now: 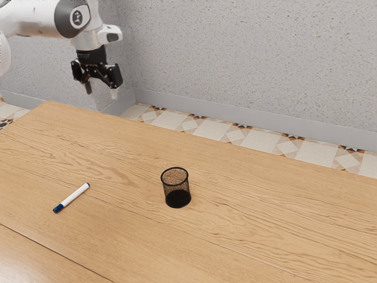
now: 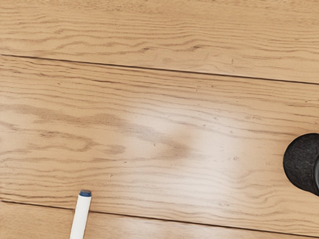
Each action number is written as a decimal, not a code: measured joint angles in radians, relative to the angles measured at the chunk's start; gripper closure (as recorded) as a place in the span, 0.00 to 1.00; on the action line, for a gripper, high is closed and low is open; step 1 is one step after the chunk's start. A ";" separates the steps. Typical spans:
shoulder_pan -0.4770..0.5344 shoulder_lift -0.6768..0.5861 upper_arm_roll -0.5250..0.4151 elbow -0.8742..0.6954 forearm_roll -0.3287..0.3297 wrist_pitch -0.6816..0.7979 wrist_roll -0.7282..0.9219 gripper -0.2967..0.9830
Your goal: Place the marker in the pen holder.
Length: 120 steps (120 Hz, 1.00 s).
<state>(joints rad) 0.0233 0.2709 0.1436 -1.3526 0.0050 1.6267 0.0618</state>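
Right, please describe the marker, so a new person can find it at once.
On the wooden table, find the black mesh cup. The marker lies toward the exterior view's left from it. It is slim and white with blue ends, lying flat, while the cup stands upright.

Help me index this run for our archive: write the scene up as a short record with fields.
surface: light wooden table
marker: white marker with blue at both ends, lying on its side
holder: black mesh pen holder, standing upright
layout: marker and holder well apart, the marker toward the exterior view's left
gripper: black gripper raised clear of the marker and holder, fingers apart, nothing between them
task state: marker outside the holder, not yet grasped
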 joint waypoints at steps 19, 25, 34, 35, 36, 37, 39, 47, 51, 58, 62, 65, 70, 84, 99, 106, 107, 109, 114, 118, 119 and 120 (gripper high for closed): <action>-0.005 -0.031 0.033 -0.110 0.007 0.047 0.051 0.25; -0.005 -0.122 0.057 -0.321 0.033 0.083 0.065 0.25; -0.015 -0.225 0.069 -0.581 0.083 0.151 0.083 0.25; -0.016 -0.233 0.069 -0.602 0.087 0.157 0.085 0.25; -0.018 -0.240 0.070 -0.620 0.091 0.163 0.087 0.25; -0.021 -0.246 0.072 -0.639 0.094 0.168 0.089 0.25; -0.030 -0.256 0.081 -0.674 0.101 0.179 0.092 0.25; -0.071 -0.269 0.122 -0.786 0.121 0.223 0.108 0.25; -0.081 -0.270 0.132 -0.822 0.127 0.250 0.118 0.25; -0.088 -0.244 0.143 -0.852 0.137 0.313 0.142 0.25; -0.095 -0.216 0.157 -0.859 0.141 0.358 0.160 0.25; -0.095 -0.197 0.168 -0.862 0.142 0.389 0.173 0.25; -0.076 -0.171 0.186 -0.865 0.144 0.437 0.196 0.25; -0.016 -0.111 0.221 -0.862 0.143 0.553 0.258 0.25; -0.012 -0.078 0.234 -0.866 0.140 0.633 0.315 0.25; -0.011 -0.067 0.239 -0.867 0.136 0.656 0.337 0.25; -0.011 -0.066 0.239 -0.868 0.136 0.659 0.340 0.25; -0.011 -0.064 0.240 -0.870 0.134 0.664 0.346 0.25; -0.011 -0.060 0.241 -0.878 0.132 0.676 0.360 0.25; -0.011 -0.058 0.242 -0.886 0.130 0.683 0.371 0.25; -0.010 -0.058 0.242 -0.888 0.129 0.684 0.374 0.25; -0.010 -0.058 0.242 -0.890 0.129 0.686 0.376 0.25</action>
<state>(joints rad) 0.0135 0.2133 0.3858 -2.2425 0.1340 2.3124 0.4378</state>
